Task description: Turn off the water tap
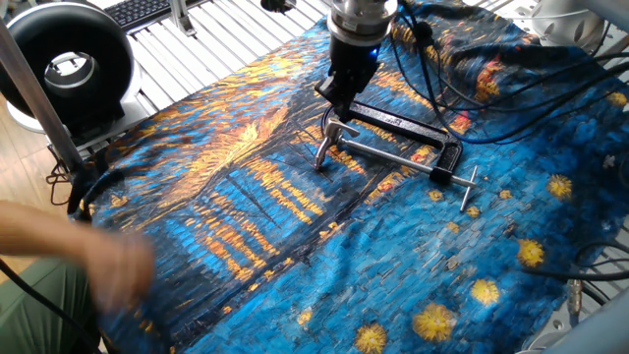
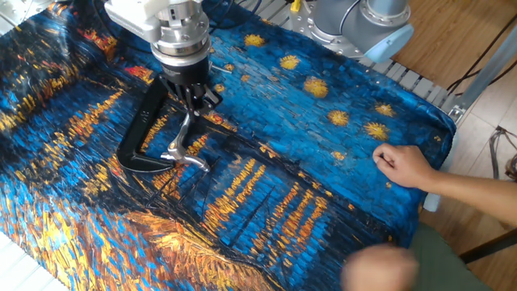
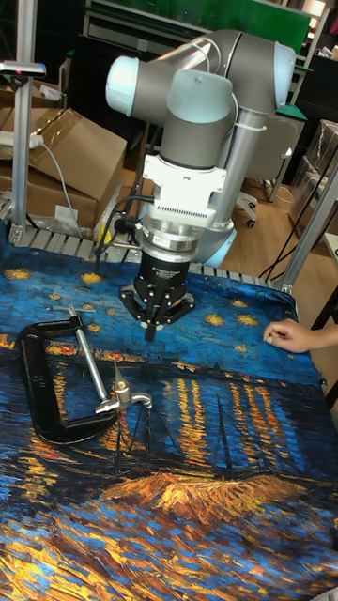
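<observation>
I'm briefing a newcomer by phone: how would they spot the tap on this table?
Find the painted blue-and-orange cloth covering the table, then the black C-clamp lying on it below the pincer. The tap is the small shiny metal piece held at the clamp's open end, the only silver curved-spout fitting among black parts.

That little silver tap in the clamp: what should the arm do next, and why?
Probably lower a little more. The end effector hangs above the tap, which the black C-clamp holds on the cloth, and in the tall fixed view a gap shows between them, so it cannot turn the handle yet.
</observation>
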You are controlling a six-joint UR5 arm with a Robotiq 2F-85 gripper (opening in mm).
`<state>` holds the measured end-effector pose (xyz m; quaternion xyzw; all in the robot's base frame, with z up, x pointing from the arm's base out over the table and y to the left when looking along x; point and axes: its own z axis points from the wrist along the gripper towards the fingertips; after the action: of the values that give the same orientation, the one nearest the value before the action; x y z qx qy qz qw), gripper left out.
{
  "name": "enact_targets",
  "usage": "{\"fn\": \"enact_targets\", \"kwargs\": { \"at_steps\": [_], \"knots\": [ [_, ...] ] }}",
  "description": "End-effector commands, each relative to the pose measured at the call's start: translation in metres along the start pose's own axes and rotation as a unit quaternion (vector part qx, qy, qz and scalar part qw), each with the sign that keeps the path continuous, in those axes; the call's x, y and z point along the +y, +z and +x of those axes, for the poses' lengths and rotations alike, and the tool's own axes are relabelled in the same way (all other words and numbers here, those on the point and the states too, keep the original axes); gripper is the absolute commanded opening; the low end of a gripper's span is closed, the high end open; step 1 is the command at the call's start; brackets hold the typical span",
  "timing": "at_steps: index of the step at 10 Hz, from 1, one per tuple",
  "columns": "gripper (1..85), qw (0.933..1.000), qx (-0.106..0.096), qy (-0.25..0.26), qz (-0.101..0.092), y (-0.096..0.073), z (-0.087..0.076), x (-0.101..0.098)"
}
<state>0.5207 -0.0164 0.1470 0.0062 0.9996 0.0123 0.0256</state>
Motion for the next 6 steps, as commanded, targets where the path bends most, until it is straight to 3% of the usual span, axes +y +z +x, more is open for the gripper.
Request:
{"fn": "enact_targets", "kwargs": {
  "at_steps": [1, 3, 6],
  "knots": [
    [1.3, 0.9995, 0.000, -0.006, 0.032, -0.002, 0.000, -0.017],
    [1.3, 0.9970, 0.014, -0.069, 0.032, 0.001, -0.002, -0.028],
    [1.3, 0.9947, 0.015, -0.094, 0.041, 0.017, -0.014, -0.045]
  ]
}}
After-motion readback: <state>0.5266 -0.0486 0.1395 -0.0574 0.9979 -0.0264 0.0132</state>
